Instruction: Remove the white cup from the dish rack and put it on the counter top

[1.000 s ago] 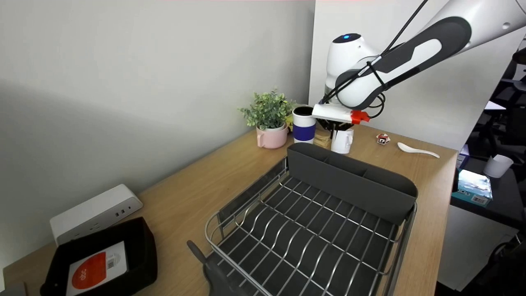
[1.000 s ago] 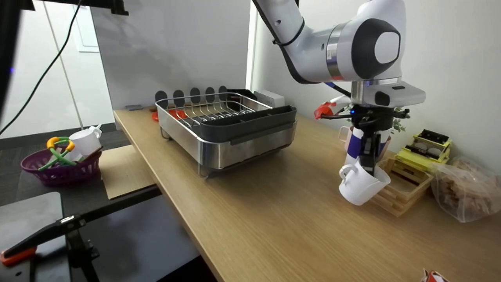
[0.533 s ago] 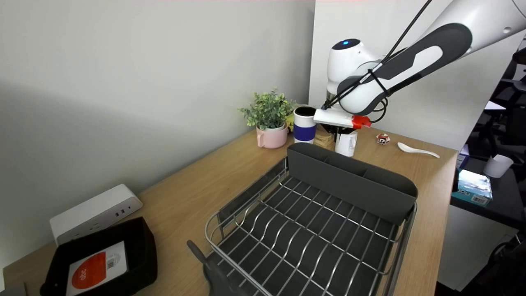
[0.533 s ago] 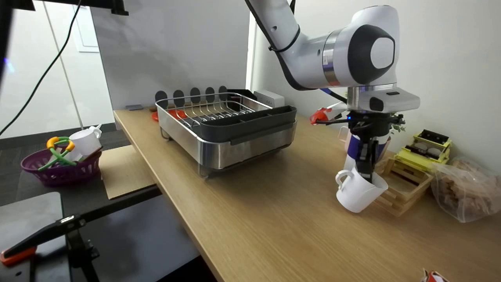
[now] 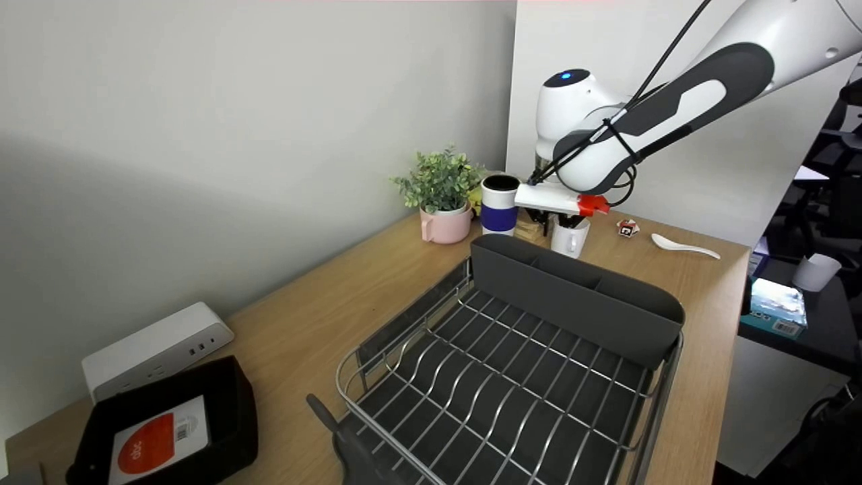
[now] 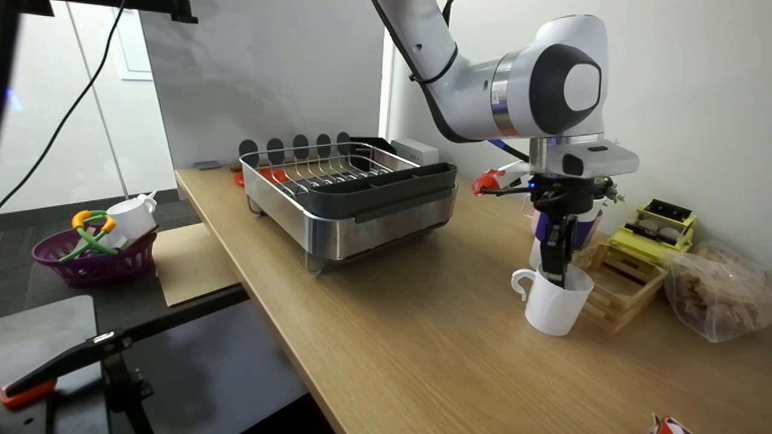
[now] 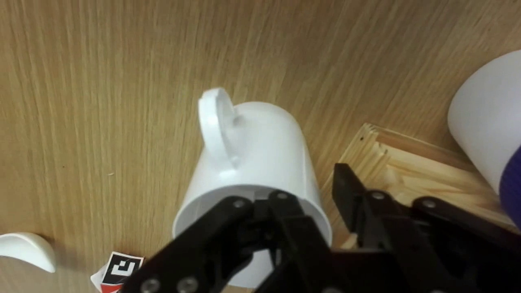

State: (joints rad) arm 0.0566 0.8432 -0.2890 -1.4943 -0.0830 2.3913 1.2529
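1. The arm (image 6: 476,99) slants in from above, bends at the wrist and points the gripper (image 7: 313,195) downward, low over the counter (image 6: 422,337).
2. The gripper is spread, with a gap between its fingers: in the wrist view one finger (image 7: 287,211) is inside the white cup (image 6: 552,307) and the other outside, the cup's wall between them (whether either touches that wall, I cannot tell).
3. The cup stands upright, or nearly so, its base seemingly on the counter, out of the dish rack (image 5: 512,404) and apart from it. In an exterior view its handle is on the side toward the rack.
4. Just beside the cup is a wooden crate (image 7: 423,175); seen from the wrist, the outer finger overlaps the crate's corner.
5. A white tumbler (image 5: 499,219) with a purple band stands near the crate, with a leafy plant (image 5: 441,178) in a pink mug (image 5: 446,225) next to it.
6. A yellow box (image 6: 654,232) and a clear plastic bag (image 6: 718,295) are by the crate too.
7. A scrap of printed paper (image 5: 627,228) and a white spoon (image 5: 683,247) lie apart from the cup.
8. Well away, a black tray (image 5: 239,404) sits beside a white socket box (image 5: 158,350).
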